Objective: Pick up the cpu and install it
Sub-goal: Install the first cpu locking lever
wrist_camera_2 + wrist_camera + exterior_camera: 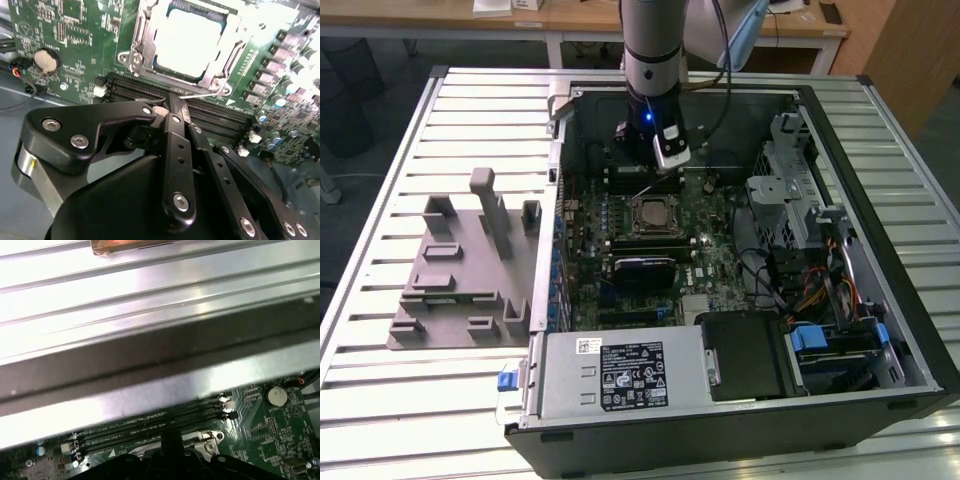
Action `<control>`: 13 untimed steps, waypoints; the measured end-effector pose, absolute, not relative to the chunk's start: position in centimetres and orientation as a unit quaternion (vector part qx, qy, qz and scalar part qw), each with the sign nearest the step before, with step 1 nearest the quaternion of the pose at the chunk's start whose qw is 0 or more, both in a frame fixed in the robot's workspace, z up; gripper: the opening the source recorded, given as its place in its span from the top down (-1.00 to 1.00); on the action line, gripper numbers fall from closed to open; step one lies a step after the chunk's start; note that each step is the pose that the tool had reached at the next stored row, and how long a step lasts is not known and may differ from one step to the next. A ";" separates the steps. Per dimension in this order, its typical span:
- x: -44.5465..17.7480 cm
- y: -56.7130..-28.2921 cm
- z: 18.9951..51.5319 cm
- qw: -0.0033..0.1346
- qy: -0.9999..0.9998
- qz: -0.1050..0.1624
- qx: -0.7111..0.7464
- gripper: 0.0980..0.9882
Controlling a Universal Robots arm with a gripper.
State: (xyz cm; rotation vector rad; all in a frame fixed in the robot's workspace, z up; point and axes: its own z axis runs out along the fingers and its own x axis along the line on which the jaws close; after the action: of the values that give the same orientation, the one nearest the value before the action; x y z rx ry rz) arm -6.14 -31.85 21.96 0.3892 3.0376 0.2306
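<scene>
The cpu [192, 42], a square chip with a bright silvery top, lies flat inside the metal socket frame [137, 50] on the green motherboard [75, 30]. In the exterior view the cpu [650, 214] sits mid-board inside the open computer case. My gripper [171, 102] hangs just short of the socket's edge, over the memory slots [135, 90]. Its black fingers [176, 145] are shut on the socket's thin wire lever. The lever [202, 93] slants up from the socket's corner to the fingertips. The exterior view has the gripper [657, 172] just behind the socket.
The case wall [160, 360] rises close behind the gripper. A coin battery [45, 60] and cables lie to one side. A drive cage [790, 190] and a power supply [620, 375] fill the case's other parts. A grey fixture [460, 270] stands on the slatted table at the exterior view's left.
</scene>
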 end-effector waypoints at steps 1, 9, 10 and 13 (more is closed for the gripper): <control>-6.1 -31.7 21.9 0.035 0.988 0.075 0.127 0.98; -6.1 -31.6 21.4 0.043 0.988 0.076 0.126 0.98; -6.1 -31.6 21.3 0.044 0.988 0.076 0.126 0.98; -6.1 -31.6 21.1 0.055 0.988 0.077 0.125 0.98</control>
State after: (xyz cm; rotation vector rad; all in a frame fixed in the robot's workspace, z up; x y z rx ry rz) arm -6.09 -31.57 21.15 0.3798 2.9989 0.2325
